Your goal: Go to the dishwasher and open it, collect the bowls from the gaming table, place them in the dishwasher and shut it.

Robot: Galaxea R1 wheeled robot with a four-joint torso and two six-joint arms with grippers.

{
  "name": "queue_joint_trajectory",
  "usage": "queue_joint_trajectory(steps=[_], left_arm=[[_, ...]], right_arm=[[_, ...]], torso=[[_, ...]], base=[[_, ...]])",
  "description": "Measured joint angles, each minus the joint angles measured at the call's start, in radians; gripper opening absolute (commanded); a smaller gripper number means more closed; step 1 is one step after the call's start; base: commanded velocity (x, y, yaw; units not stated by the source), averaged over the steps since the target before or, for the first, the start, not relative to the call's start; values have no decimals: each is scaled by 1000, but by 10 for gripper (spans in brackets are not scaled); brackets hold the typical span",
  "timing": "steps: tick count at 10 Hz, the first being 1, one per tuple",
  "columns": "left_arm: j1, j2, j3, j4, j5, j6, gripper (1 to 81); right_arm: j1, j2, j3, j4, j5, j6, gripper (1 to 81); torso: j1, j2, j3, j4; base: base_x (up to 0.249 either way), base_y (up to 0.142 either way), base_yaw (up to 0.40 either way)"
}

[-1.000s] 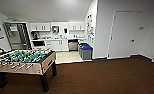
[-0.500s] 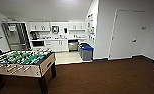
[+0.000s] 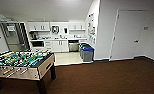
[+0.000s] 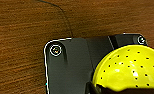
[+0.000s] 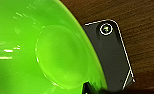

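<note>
A yellow bowl [image 4: 128,68] dotted with small holes hangs over the brown floor in the left wrist view, with my left gripper [image 4: 95,88] shut on its rim. The wide green bowl [image 5: 43,47] shows large in the right wrist view, and my right gripper [image 5: 89,88] is shut on its edge. The dishwasher [image 3: 73,46] is far off in the head view, a steel-grey and dark front under the kitchenette counter; I cannot tell whether it is open. The gaming table is near on the left in the head view.
A foosball table [image 3: 23,63] with a green field stands near on the left. Grey bins [image 3: 87,53], one with a blue top, sit by the wall corner before the kitchenette. White cabinets [image 3: 58,45] line the back. A closed white door [image 3: 128,35] is on the right. Brown carpet [image 3: 105,77] spreads ahead.
The whole head view has shifted slightly, so the camera has moved with the robot. Nothing in the room itself has visibly moved.
</note>
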Motion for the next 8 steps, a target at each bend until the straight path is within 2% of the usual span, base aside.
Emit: queue_joint_trajectory(steps=[6, 8], left_arm=[[0, 3, -1, 0, 1, 0, 10], [-1, 3, -1, 0, 0, 0, 10]], right_arm=[[0, 0, 0, 0, 0, 0, 10], [2, 1, 0, 0, 0, 0, 10]], torso=[[0, 0, 0, 0], [0, 0, 0, 0]], base=[[169, 0, 0], [169, -63, 0]])
